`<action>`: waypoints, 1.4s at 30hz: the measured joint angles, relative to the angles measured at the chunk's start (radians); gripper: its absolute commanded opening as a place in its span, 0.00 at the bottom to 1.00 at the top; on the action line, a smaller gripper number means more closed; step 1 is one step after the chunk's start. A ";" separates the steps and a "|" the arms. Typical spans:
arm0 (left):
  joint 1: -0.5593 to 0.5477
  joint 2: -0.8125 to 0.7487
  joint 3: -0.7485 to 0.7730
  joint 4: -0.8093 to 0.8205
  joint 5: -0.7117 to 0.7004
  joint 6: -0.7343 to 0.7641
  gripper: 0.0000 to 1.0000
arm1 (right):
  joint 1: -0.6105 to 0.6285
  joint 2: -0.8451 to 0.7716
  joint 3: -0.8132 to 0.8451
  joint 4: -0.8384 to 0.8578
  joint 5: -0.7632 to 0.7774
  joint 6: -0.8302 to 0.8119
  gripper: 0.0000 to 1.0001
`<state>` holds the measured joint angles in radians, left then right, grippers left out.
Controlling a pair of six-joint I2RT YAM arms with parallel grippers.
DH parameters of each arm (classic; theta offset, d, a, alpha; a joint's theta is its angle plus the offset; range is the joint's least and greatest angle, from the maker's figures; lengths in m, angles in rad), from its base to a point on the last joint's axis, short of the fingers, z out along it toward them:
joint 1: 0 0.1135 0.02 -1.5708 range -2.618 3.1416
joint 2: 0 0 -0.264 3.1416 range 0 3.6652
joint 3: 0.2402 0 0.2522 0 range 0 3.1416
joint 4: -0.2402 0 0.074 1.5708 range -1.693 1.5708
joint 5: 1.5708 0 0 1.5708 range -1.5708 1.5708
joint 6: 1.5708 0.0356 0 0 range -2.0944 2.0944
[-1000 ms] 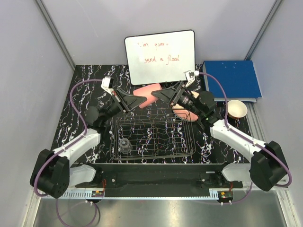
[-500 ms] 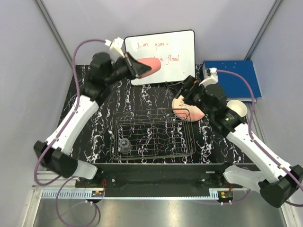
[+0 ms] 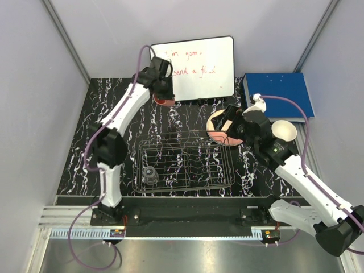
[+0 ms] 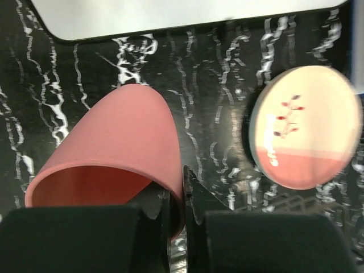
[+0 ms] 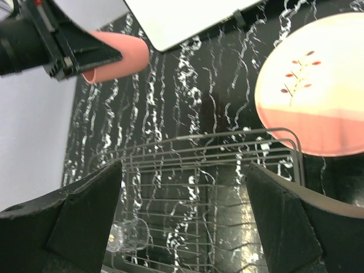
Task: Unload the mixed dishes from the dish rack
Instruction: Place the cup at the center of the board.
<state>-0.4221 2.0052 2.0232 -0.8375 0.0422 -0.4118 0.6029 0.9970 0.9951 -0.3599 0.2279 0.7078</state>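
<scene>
Cup [image 4: 119,136], pink, is clenched in the left hand [image 4: 182,193], its wall pinched near the rim with one finger inside the mouth and the other outside. The left arm reaches to the far side of the desk [image 3: 114,114], so the cup hangs by the lower left corner of the whiteboard [image 3: 199,62], well apart from the rack [image 3: 187,165]; whether it touches the desk cannot be told. The right hand [image 5: 182,168] is released, its fingers spread wide with nothing between them, hovering over the rack's far right part. Just beyond that far right corner lies the plate [image 5: 318,96], cream with a pink band and a small sprig mark, outside the wires; in the top view the right hand partly covers it. Inside the rack, near its left near corner, stands the glass [image 3: 149,174], upright on the grid base. The bowl [image 3: 284,131] sits on the desk to the right of the rack, close to the right arm and just in front of a blue binder [image 3: 278,94] at the far right edge. The whiteboard leans at the back with red handwriting on it.
</scene>
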 measured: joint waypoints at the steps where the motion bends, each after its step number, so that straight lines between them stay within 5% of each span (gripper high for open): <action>1: 0.000 0.033 0.042 -0.032 -0.013 0.013 0.00 | 0.000 0.000 -0.005 -0.005 0.000 -0.002 0.97; 10: -0.004 0.185 0.240 -0.170 -0.043 0.075 0.00 | 0.000 0.050 -0.020 -0.010 -0.005 -0.007 0.97; 22: -0.044 0.242 0.138 -0.259 -0.020 0.114 0.00 | 0.000 0.137 -0.031 0.005 -0.037 -0.006 0.97; 24: -0.051 0.244 0.130 -0.270 -0.014 0.121 0.10 | 0.000 0.138 -0.034 0.009 -0.039 -0.006 0.97; 27: -0.062 0.247 0.124 -0.272 -0.007 0.130 0.39 | 0.000 0.138 -0.038 0.019 -0.039 -0.005 0.97; 42: -0.074 0.246 0.117 -0.285 -0.058 0.128 0.81 | 0.000 0.138 -0.051 0.026 -0.041 -0.003 0.97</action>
<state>-0.4957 2.2513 2.1407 -1.1229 -0.0158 -0.2840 0.6033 1.1347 0.9443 -0.3336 0.1871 0.7044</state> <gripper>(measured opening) 0.729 0.971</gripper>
